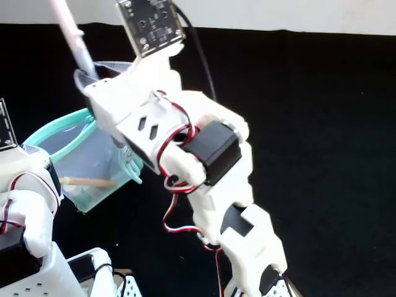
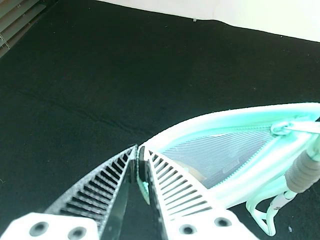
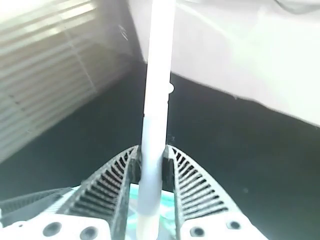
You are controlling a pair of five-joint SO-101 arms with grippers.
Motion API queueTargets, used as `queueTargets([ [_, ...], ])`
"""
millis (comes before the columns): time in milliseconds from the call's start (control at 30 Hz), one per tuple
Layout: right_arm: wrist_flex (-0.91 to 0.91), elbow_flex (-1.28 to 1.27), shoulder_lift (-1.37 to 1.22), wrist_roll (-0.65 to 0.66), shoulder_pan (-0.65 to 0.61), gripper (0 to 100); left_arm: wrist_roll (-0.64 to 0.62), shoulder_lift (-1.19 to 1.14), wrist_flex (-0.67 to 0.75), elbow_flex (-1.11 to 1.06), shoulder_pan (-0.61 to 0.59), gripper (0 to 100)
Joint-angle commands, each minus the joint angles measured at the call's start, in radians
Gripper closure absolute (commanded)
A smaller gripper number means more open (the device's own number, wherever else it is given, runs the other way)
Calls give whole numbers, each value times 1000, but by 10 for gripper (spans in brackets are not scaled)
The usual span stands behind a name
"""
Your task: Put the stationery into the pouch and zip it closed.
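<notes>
Black table point(image 1: 322, 124), white wall point(image 1: 278, 12); right jaws clamp pen point(image 3: 155, 100), left jaws seemingly pinch pouch point(image 2: 225, 150).

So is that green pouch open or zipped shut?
Open. The pouch gapes wide at its teal rim in the high view, a wooden stick lies inside, and the left claw pinches its edge.

Robotics lab / test bench, prob. in an office-type room. Evidence: table draped w/ plain black cloth point(image 1: 322, 124). Two white plastic arms stand on it, right arm point(image 1: 216, 185) at centre, left arm point(image 1: 28, 210) at 8 o'clock. Both have exposed red-black wires point(image 1: 167, 216); the right one has a bare black servo point(image 1: 213, 151). An uncased circuit board point(image 1: 150, 25) sits on the right arm's wrist at 11 o'clock. Plain white wall point(image 1: 297, 12) runs along 12 o'clock. Slatted window blinds point(image 3: 45, 75) reach down to the cloth's edge.
</notes>
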State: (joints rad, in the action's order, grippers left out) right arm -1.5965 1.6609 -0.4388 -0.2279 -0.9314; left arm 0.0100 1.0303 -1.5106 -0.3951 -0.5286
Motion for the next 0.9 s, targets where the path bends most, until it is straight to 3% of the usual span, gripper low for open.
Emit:
queueTargets([
  [0, 68, 110, 24, -12, -28, 991, 3, -7, -9, -22, -5, 994],
  [300, 206, 110, -147, -46, -85, 991, 3, -7, -9, -22, -5, 994],
  [867, 108, 110, -268, -138, -87, 991, 3, -7, -5, -22, -10, 994],
])
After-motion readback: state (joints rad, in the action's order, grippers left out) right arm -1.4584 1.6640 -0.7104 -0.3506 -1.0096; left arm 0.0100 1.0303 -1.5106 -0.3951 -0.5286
